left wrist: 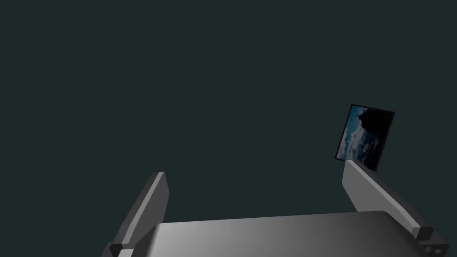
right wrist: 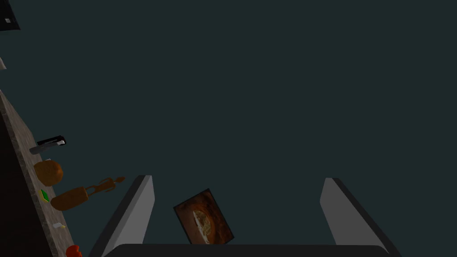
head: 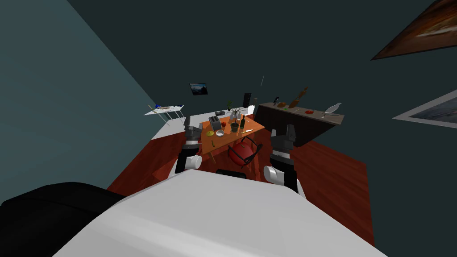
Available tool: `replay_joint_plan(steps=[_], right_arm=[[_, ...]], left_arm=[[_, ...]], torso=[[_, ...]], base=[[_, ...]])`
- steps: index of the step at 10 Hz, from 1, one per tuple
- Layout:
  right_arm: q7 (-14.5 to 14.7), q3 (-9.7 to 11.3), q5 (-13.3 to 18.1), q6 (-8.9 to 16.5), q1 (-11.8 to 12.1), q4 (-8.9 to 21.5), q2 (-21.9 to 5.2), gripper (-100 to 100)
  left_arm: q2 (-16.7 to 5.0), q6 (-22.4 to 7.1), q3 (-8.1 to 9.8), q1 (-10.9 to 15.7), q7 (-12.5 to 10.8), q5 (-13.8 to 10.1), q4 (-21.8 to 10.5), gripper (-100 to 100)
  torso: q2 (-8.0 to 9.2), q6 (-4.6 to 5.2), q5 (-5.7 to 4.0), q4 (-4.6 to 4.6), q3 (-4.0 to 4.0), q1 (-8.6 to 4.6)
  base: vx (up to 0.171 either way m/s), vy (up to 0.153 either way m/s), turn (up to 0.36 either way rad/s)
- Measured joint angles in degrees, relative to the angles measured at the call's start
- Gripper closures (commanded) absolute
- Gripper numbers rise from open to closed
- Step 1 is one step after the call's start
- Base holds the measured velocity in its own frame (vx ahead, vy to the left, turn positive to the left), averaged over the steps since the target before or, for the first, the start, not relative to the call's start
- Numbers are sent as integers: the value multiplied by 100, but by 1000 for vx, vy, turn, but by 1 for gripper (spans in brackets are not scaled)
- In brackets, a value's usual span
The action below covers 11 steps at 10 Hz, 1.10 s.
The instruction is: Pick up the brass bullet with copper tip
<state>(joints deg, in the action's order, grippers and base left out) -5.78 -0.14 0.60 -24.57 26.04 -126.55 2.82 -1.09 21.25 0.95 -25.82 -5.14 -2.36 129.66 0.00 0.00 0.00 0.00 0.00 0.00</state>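
Left pincer [head: 189, 120]: raised ahead of the chest, at the near-left edge of the orange tabletop [head: 225, 142]. Its wrist view shows the two blades standing wide apart with nothing between them.

Right pincer [head: 282, 130]: raised at the same level, between the orange tabletop and the long dark tabletop [head: 314, 117] along the wall. Blades apart, nothing gripped (confirmed in its own wrist view).

Orange tabletop: carries a toaster [head: 214, 123], a white bowl [head: 219, 133], a potted plant [head: 234, 126] and a dark bottle [head: 242, 123]. A red chair [head: 242, 151] stands at its near side.

A white tabletop [head: 166, 109] stands farther off to the left.

Bullet: cannot be told apart from the other small items on these surfaces. Both pincers are well clear of all three tabletops.
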Motion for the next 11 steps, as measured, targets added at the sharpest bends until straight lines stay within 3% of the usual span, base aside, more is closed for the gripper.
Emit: replay_joint_plan(steps=[5, 6, 11], right_arm=[[0, 0, 0, 0, 0, 0, 0, 0], [0, 0, 0, 0, 0, 0, 0, 0], [0, 0, 0, 0, 0, 0, 0, 0]], left_arm=[[-654, -666, 20, 237, 336, -262, -349, -100], [-794, -772, 40, 300, 424, -350, -540, -100], [-1093, -1437, 94, 538, 721, -589, -788, -100]], torso=[[-8, 1, 3, -2, -5, 14], [-8, 1, 4, -2, -5, 16], [-5, -1, 2, -1, -3, 10]], base=[[15, 30, -89], [8, 33, -32], [8, 26, -65]])
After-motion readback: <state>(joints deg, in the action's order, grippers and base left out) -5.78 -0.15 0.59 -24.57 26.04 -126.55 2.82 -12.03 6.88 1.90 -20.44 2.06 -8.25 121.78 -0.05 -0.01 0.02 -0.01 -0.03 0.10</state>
